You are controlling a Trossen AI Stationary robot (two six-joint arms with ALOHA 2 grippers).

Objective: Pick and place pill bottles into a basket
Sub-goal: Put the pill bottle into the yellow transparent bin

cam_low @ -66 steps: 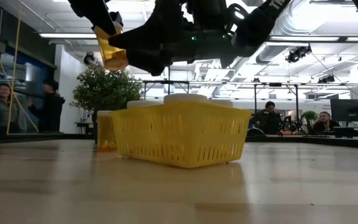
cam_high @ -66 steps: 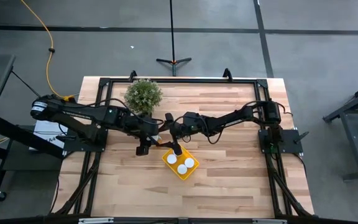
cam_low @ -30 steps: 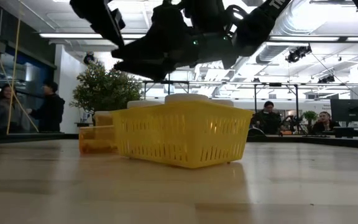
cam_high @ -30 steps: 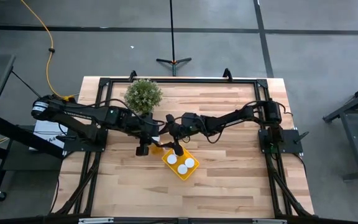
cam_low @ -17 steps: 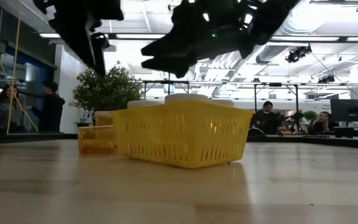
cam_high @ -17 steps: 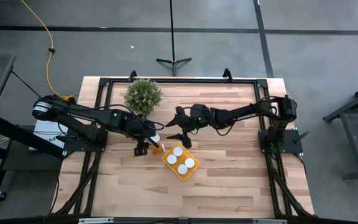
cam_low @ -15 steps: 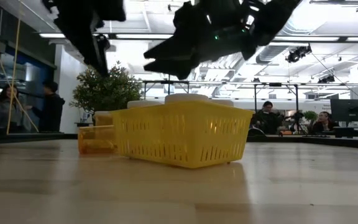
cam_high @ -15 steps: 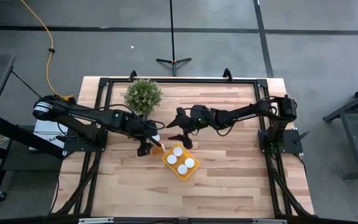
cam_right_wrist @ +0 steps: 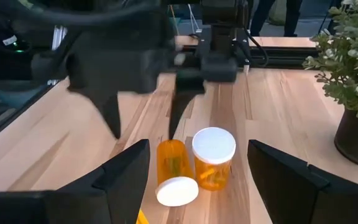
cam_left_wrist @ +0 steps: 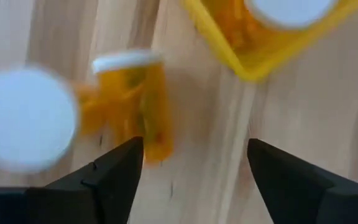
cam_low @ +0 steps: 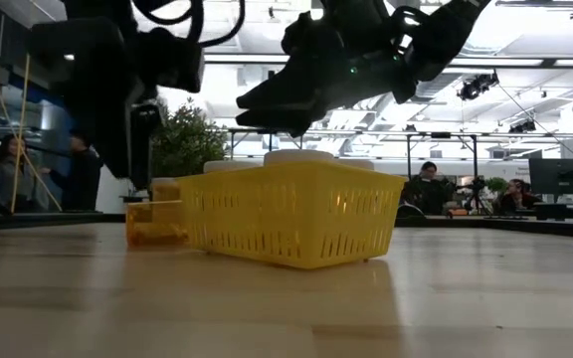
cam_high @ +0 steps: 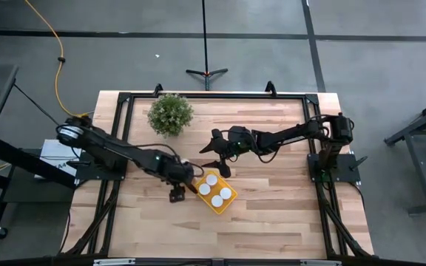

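The yellow basket [cam_high: 214, 199] stands mid-table with four white-capped pill bottles [cam_high: 211, 180] upright in it. Left of it, one orange bottle [cam_left_wrist: 138, 102] lies on its side on the wood, its white cap [cam_left_wrist: 127, 60] toward the basket's side. Another bottle [cam_right_wrist: 213, 155] stands upright next to it. My left gripper [cam_high: 176, 194] is open and empty, hanging over the lying bottle, which shows past its fingers [cam_left_wrist: 194, 180]. My right gripper [cam_high: 214, 168] is open and empty, above the table just beyond the basket's far side.
A round green potted plant [cam_high: 171, 114] stands at the far left of the table, beyond the bottles. A black frame [cam_high: 213, 96] runs round the table's edge. People [cam_low: 3, 169] stand and sit in the room behind the table.
My right gripper has drawn back from over the basket toward the far edge. My left gripper has moved toward the near edge and down, and now hangs over the bottle lying beside the basket. The bottle was held up in my left gripper before and now lies on its side.
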